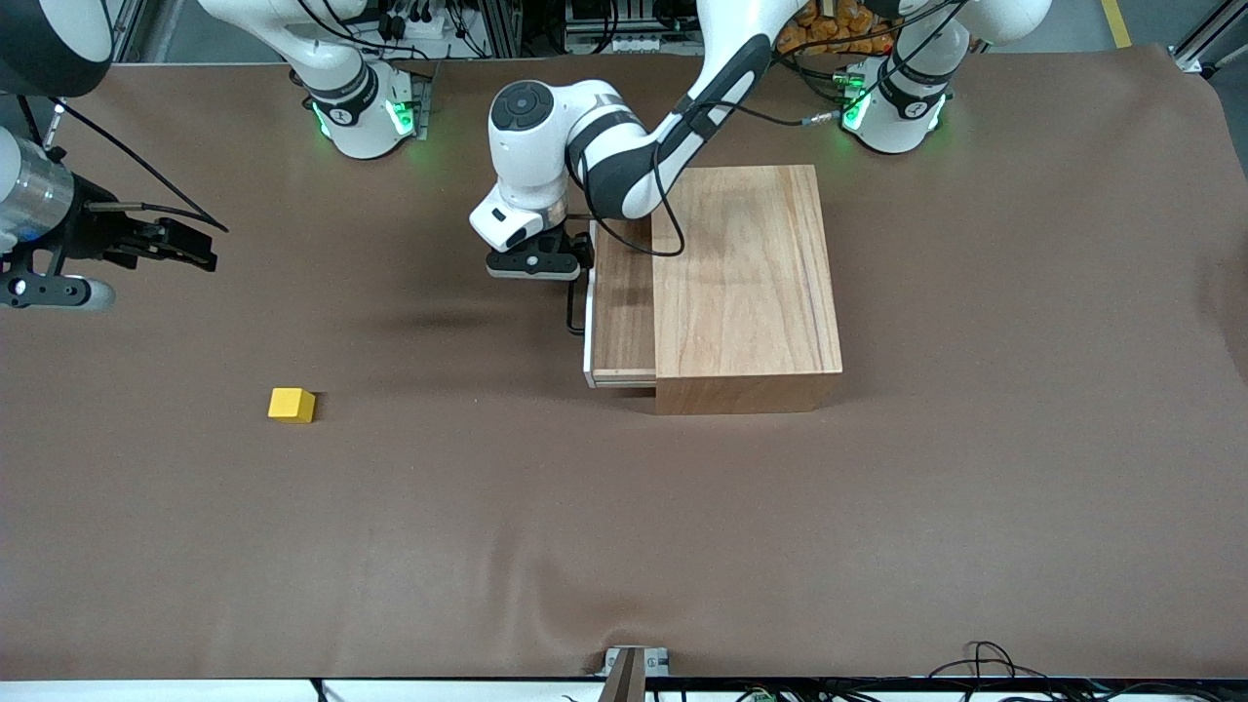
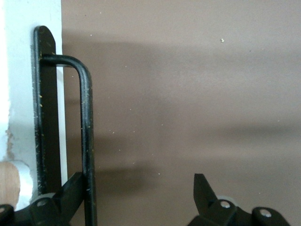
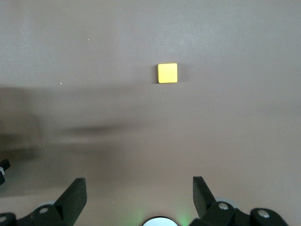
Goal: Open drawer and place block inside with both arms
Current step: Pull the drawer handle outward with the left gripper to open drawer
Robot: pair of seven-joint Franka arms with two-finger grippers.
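Note:
The drawer (image 1: 622,312) is pulled partly out of the wooden box (image 1: 746,283) toward the right arm's end of the table. Its black wire handle (image 1: 575,312) also shows in the left wrist view (image 2: 87,132), on the white front panel (image 2: 19,94). My left gripper (image 1: 536,263) is open at the handle (image 2: 138,193); one finger (image 2: 70,193) sits against the wire, between it and the panel. The yellow block (image 1: 292,405) lies on the table, nearer the front camera, and shows in the right wrist view (image 3: 167,73). My right gripper (image 1: 195,249) is open and empty (image 3: 138,193), in the air over the table at the right arm's end.
Brown cloth (image 1: 624,546) covers the whole table. The two green-lit bases (image 1: 366,112) (image 1: 892,102) stand along the edge farthest from the front camera. The left arm's links reach over the box top.

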